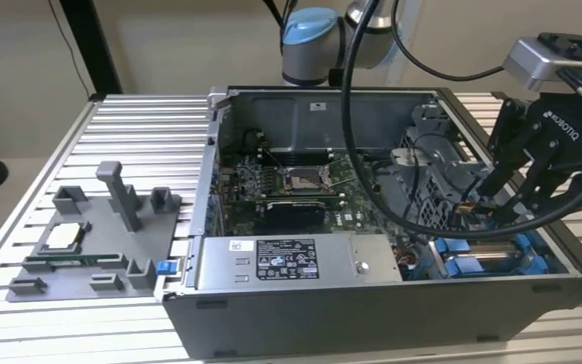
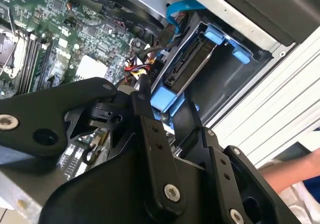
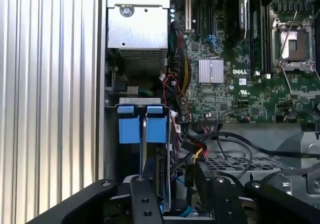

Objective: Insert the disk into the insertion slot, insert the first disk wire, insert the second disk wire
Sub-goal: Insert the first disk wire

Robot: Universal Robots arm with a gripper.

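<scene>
Hovering over the drive corner of the open computer case [image 1: 372, 318], the gripper [image 1: 478, 203] points down into the bay, and it is open. Directly beneath it sits the disk [image 2: 192, 66], standing on edge in its slot with its blue frame [image 3: 130, 130] clipped around it. In the first wrist view two blue tabs of the frame lie side by side at the end of the slot farther from the gripper, and in the second wrist view another blue tab shows just beyond the tool's tip. Close beside the gripper, at the disk's near end, a bundle of red, yellow and black wires [image 3: 197, 154] runs to a black plug [image 3: 192, 176] that lies right by the tool; whether the tool touches the plug cannot be told. A thin blue cable [image 2: 180, 6] curls at the far end of the bay, away from the gripper. A thick black hose [image 1: 348, 114] loops from the arm down past the tool. Farther off across the case lies the green circuit board [image 1: 291, 220] with its processor socket [image 1: 301, 180], and a grey power-supply box [image 1: 291, 262] with a white label sits along the case wall next to the bay. Well away from the gripper, outside the case on the slatted metal table [image 1: 139, 129], a grey holder [image 1: 99, 250] carries a few small parts. A person's arm [image 2: 295, 171] shows beyond the case edge, apart from the tool.
</scene>
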